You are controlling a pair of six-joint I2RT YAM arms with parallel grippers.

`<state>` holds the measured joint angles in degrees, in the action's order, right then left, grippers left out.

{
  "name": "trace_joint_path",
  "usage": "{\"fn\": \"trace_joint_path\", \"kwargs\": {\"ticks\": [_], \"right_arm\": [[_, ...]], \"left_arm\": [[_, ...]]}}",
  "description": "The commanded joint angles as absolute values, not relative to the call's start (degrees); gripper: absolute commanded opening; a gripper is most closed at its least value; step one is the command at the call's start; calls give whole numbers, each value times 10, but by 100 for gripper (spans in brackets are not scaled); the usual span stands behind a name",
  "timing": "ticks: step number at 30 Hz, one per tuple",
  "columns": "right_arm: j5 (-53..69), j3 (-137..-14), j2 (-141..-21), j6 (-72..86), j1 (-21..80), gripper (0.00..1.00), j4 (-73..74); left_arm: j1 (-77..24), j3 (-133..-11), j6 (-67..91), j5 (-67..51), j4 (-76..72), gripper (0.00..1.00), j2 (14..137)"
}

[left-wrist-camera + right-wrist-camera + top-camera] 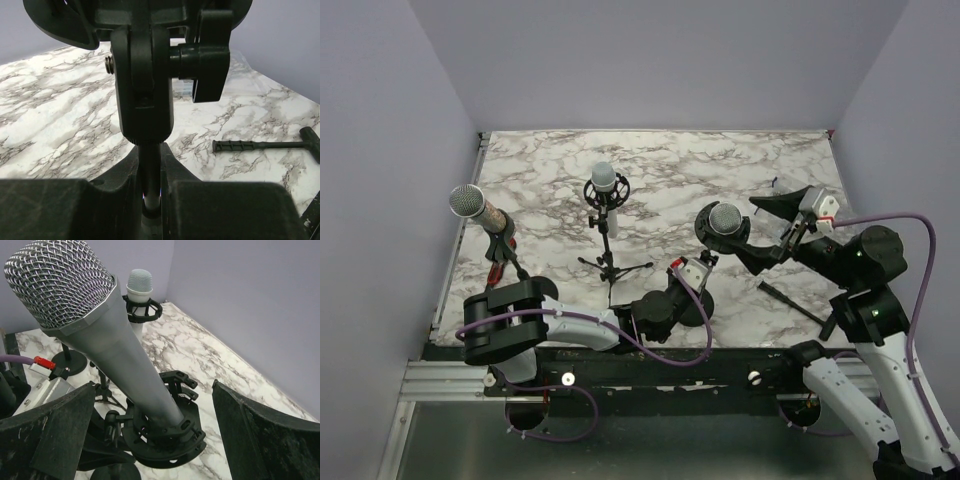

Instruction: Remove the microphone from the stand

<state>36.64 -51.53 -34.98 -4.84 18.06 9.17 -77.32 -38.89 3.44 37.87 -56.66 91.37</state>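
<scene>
The microphone (725, 218), with a silver mesh head and a grey body (125, 365), sits in a black shock mount (165, 435) on top of its stand. My left gripper (698, 285) is shut on the stand's thin pole (150, 185), just below the pivot joint (145, 75) and its knob (205, 55). Open wide, my right gripper (154, 386) has one finger on each side of the microphone's body, and neither finger (270, 435) touches it. In the top view that gripper (765, 232) is just right of the mesh head.
Two other microphones stand on their own stands: one at the left (470, 200) and one in the middle (605, 180), the latter also behind in the right wrist view (139, 282). A black T-handle tool (795, 300) lies on the marble table (720, 165) near the right arm.
</scene>
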Motion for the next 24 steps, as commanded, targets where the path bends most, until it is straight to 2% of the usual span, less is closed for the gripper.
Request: {"fn": "trace_joint_path", "kwargs": {"ticks": [1, 15, 24], "right_arm": [[424, -501, -370, -72, 185, 99, -10], [465, -450, -385, -83, 186, 78, -90], [482, -457, -394, -76, 187, 59, -99]], "left_arm": [[-771, -379, 52, 376, -503, 4, 914], [-771, -393, 51, 371, -491, 4, 920], [-771, -389, 58, 370, -490, 4, 922]]}}
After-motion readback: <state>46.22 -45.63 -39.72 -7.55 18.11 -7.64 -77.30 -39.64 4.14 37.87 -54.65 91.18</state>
